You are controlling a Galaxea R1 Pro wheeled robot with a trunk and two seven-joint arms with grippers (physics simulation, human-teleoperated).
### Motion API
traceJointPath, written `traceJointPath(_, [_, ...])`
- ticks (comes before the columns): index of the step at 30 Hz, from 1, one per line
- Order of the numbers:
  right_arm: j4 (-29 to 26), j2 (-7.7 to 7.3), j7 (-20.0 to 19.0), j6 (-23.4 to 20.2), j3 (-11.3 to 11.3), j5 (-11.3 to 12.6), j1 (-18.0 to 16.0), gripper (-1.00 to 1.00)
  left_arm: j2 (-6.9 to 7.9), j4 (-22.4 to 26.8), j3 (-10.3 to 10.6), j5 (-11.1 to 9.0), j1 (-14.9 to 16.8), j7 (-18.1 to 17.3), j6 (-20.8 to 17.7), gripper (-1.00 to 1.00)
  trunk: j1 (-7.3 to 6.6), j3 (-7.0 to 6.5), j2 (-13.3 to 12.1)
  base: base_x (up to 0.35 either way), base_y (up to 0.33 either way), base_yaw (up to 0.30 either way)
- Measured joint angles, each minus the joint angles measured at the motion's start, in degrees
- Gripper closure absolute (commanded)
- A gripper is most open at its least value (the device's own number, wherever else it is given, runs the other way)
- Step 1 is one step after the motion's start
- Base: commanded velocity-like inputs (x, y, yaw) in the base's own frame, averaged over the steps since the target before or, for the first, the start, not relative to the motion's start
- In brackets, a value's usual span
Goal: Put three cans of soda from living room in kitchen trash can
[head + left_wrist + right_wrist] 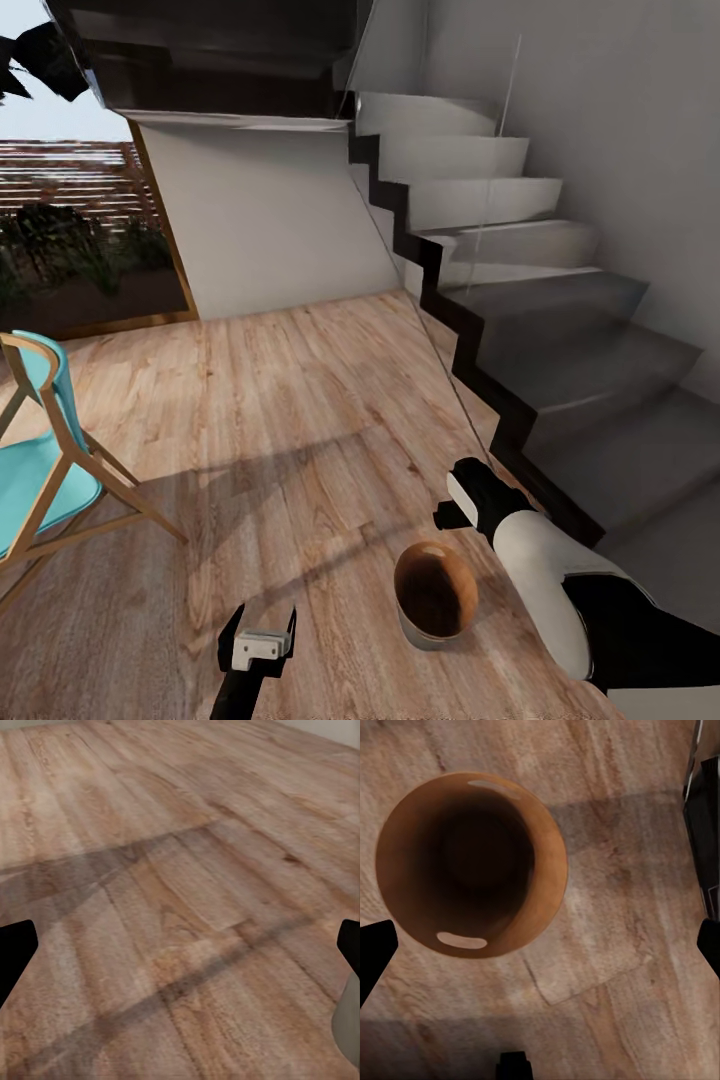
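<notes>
Right gripper [455, 500] hangs open & empty over the tash can [434, 592] on the wood floor [300, 400], prob lined up for drops; left gripper [258, 640] open too.

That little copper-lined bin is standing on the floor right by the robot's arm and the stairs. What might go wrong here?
1. The right arm hangs close beside the trash can; a swing could tip it.
2. The black-edged staircase sits just past that arm, so a turn risks a scrape.
3. The bin looks empty inside, and both sets of jaws are open with no can between them, so the cans are not yet binned.
</notes>
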State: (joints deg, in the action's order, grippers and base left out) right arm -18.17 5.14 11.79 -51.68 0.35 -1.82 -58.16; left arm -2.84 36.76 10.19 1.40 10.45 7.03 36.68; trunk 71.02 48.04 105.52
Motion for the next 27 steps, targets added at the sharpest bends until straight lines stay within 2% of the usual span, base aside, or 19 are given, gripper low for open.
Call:
traceJointPath(7, [0.05,-0.04,0.0,0.02,0.08,0.01,0.27,-1.0,0.02,-0.02,0.0,0.0,-0.04,0.0,0.02,-1.0,1.54,1.86,2.81,0.0,0.0,0.0])
traceJointPath(17, [0.06,-0.04,0.01,0.08,0.09,-0.02,0.41,-1.0,0.11,0.01,0.07,0.05,-0.06,-0.09,0.08,-1.0,1.54,2.74,2.82,0.004,0.0,0.0])
traceJointPath(27, [0.06,0.08,-0.01,0.09,0.17,-0.03,0.76,-1.0,0.05,0.11,0.09,0.09,-0.06,-0.11,0.11,-1.0,1.54,3.6,2.82,0.121,0.0,0.0])
